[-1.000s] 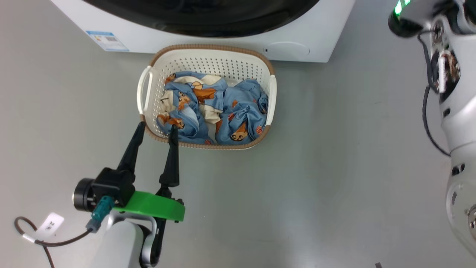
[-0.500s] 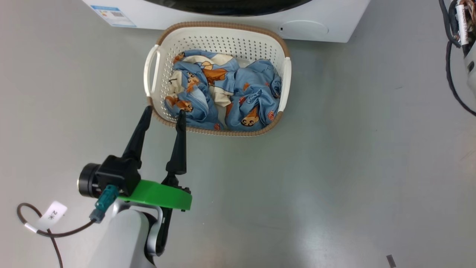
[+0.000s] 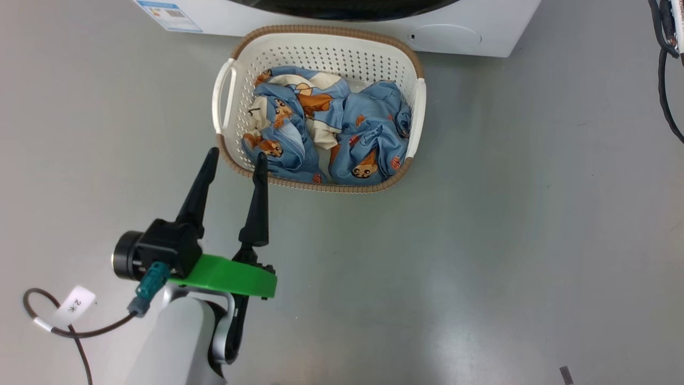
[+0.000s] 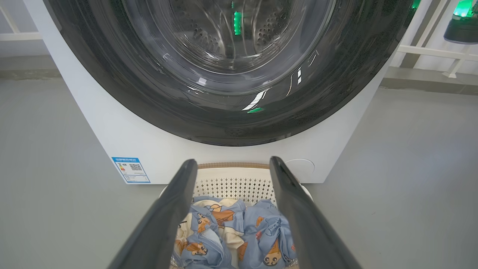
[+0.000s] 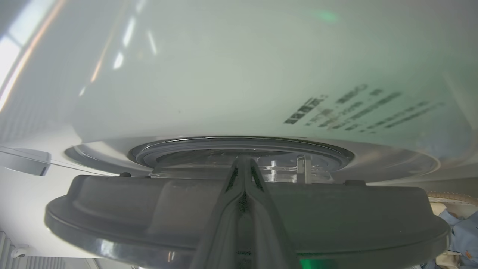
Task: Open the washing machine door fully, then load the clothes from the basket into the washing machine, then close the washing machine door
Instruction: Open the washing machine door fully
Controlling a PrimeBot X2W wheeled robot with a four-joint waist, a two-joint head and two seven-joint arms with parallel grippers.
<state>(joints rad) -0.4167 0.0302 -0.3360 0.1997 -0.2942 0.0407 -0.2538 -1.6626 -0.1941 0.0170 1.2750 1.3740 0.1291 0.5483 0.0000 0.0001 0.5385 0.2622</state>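
The cream basket (image 3: 320, 53) stands on the grey floor right in front of the white washing machine (image 3: 491, 32). The blue and cream clothes (image 3: 368, 133) lie heaped inside it. My left gripper (image 3: 236, 156) is open at the basket's near left corner, with nothing between its fingers. Along its fingers, in the left wrist view, the left gripper (image 4: 232, 160) points at the basket (image 4: 231, 183), the clothes (image 4: 261, 231) and the washing machine door (image 4: 231, 123) above. My right gripper (image 5: 242, 160) is shut, its tips at the door's grey edge (image 5: 112, 209), seen edge-on with the glass bowl behind.
A blue sticker (image 3: 168, 9) and a round flap (image 3: 444, 36) mark the machine's lower front. A tagged cable (image 3: 75, 305) loops beside my left forearm. My right arm's black cable (image 3: 665, 53) hangs at the upper right. Open grey floor (image 3: 507, 240) lies to the right.
The head view has shifted, so the basket sits higher and further right in it. My right forearm has gone out past its right edge. The left gripper stays open by the basket's corner.
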